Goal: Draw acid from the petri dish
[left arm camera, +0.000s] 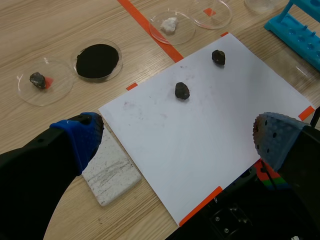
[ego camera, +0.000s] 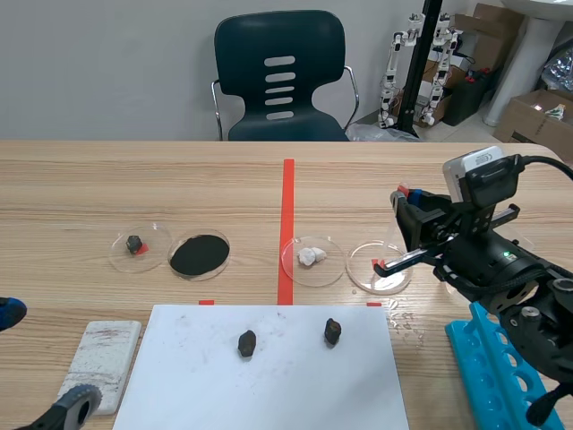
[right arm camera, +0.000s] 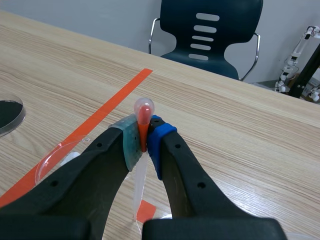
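Pale wood-grain table (ego camera: 134, 179), matt; clear glossy petri dish (ego camera: 358, 274); smudged matt white paper sheet (ego camera: 269, 385); translucent plastic pipette (right arm camera: 143, 109); glossy blue plastic rack (ego camera: 490, 360).

A clear, shallow petri dish (ego camera: 362, 276) sits flat on the surface, right of centre in the scene view. A translucent dropper (right arm camera: 143, 107) stands upright, pinched in the right gripper (right arm camera: 144, 139). Its round, red-tinted bulb is above the pads, and its thin stem points down over the dish.

Black arms (ego camera: 501, 269), thick black fingers (right arm camera: 85, 175), dotted pads (right arm camera: 160, 140) blue and seemingly grey-green.
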